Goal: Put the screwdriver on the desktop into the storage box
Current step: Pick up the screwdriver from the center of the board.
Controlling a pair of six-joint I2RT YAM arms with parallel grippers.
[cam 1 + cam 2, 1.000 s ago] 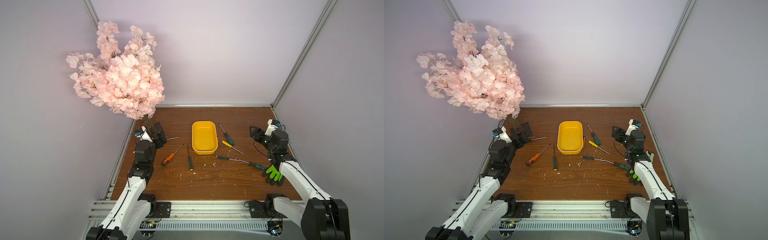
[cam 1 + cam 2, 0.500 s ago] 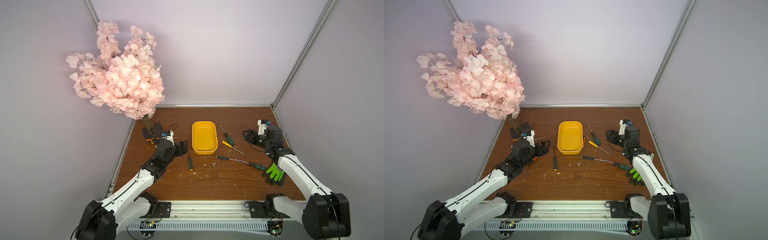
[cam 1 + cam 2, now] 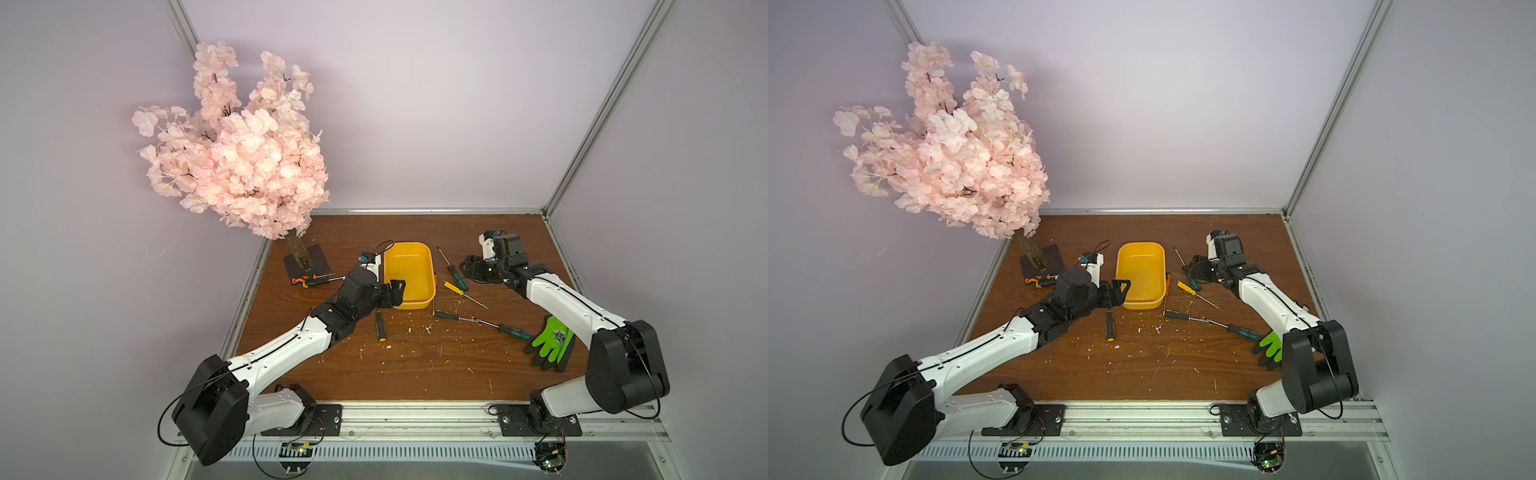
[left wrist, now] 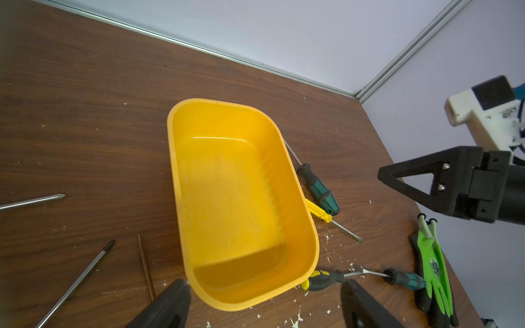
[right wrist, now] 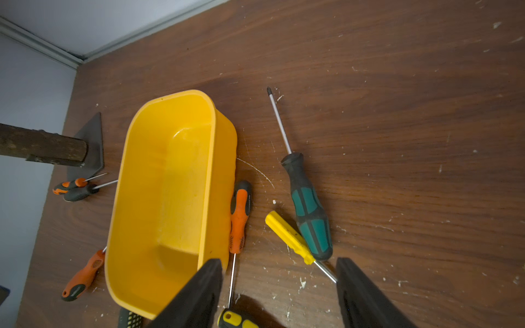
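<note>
Over the desktop [image 3: 415, 365], we hold nothing, both sets of jaws spread wide.
The storage box [image 3: 409, 270] sits just below our left gripper [image 3: 397, 294]; the green-handled screwdriver [image 5: 309, 215] lies flat on the desktop just ahead of our right gripper [image 5: 278, 260].

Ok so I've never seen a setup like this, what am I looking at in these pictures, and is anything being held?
Two white robot arms stand at the front of a brown wood-grain desktop. Two pictures look down from overhead; two come from cameras on the arms' wrists. An empty yellow plastic storage box sits in the middle, with screwdrivers around it, like a green-and-black-handled screwdriver. A green work glove and a pink artificial blossom tree are there too. The left end effector and right end effector are both open, holding nothing.
</note>
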